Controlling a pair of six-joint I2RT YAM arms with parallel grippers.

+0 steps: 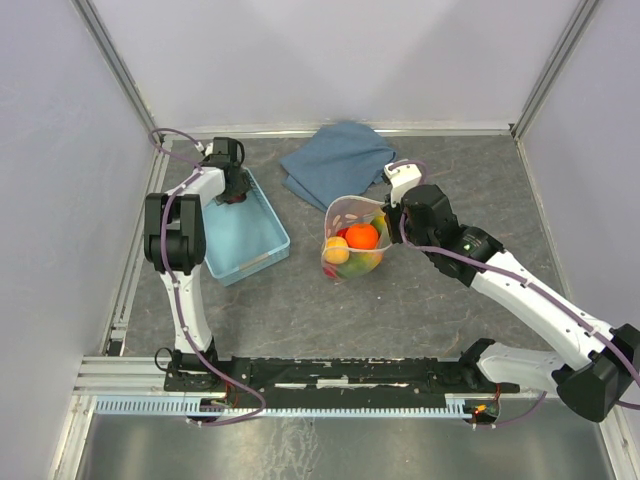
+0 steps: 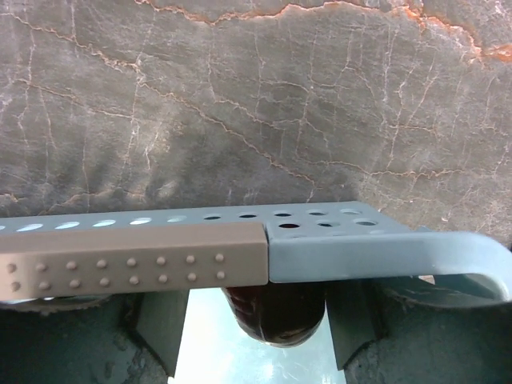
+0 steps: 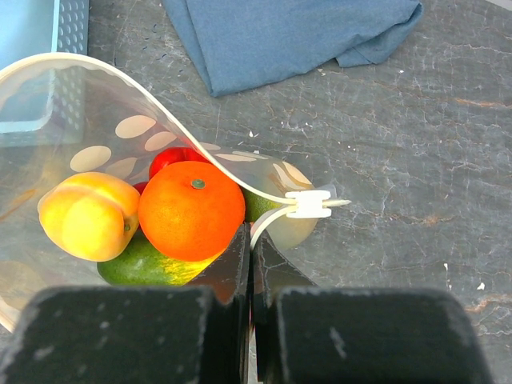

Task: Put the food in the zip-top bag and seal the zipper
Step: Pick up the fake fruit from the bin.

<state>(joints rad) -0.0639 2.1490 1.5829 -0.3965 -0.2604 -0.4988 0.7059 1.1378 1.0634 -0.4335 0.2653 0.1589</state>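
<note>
Right wrist view: right gripper [image 3: 250, 240] clenched on zip-top bag [image 3: 120, 136] rim, mid-bench; orange, yellow, green, red food [image 3: 190, 210] inside. Left gripper [image 1: 234, 192] spread over dark purple fruit [image 2: 274, 312] at basket [image 1: 262, 240] far end.

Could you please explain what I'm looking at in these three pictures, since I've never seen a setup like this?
These are two robot arms bolted at the near edge of a table. The overhead picture looks down from behind them; the other two come from cameras on each wrist. On the table lie a folded blue cloth, a light-blue basket and a clear dotted zip-top bag standing open, with toy fruits inside: an orange, a yellow fruit, a green one and a red one. The right tool is shut on the bag's edge, holding it up. The left tool is down in the basket, around a dark fruit; whether it grips it, I cannot tell.
</note>
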